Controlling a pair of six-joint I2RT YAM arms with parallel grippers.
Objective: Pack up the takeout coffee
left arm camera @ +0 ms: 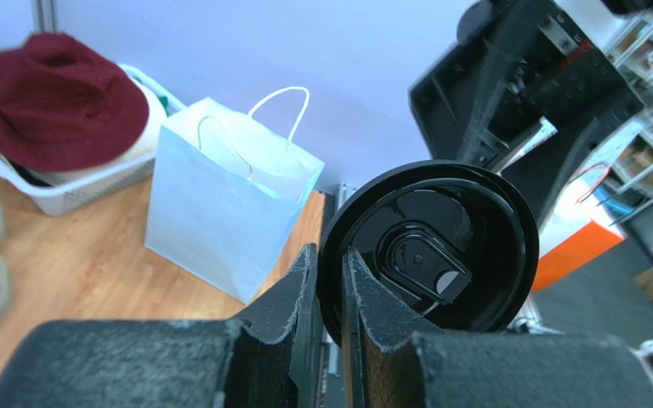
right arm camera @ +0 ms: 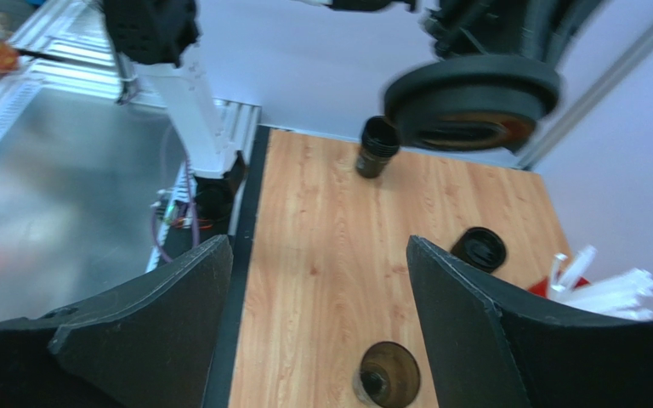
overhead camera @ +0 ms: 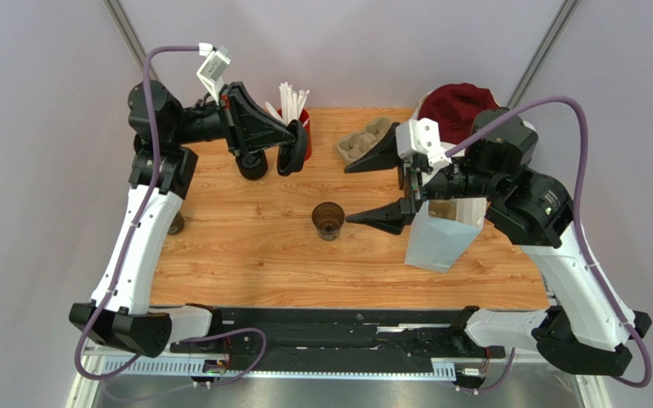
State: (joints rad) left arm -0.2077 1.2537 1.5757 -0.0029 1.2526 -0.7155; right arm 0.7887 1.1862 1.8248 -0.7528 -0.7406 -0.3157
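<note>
The takeout coffee's see-through brown plastic cup [overhead camera: 328, 220] stands open and upright at mid table, dark inside, also seen low in the right wrist view [right arm camera: 388, 374]. Its black round lid [overhead camera: 292, 146] is off the cup, held on edge in the air at the back left. My left gripper [left arm camera: 330, 280] is shut on the lid's rim [left arm camera: 440, 246]. My right gripper [overhead camera: 364, 191] is open high up, right of the cup, its jaws wide apart, nothing between them [right arm camera: 317, 246]; the cup stands far below its fingertips.
A white paper bag [overhead camera: 445, 234] stands under the right arm. At the back are a cardboard cup tray [overhead camera: 364, 140], a red holder of white straws [overhead camera: 298, 119], a squat black round piece [overhead camera: 252, 166] and a basket with a dark red hat [overhead camera: 457, 106].
</note>
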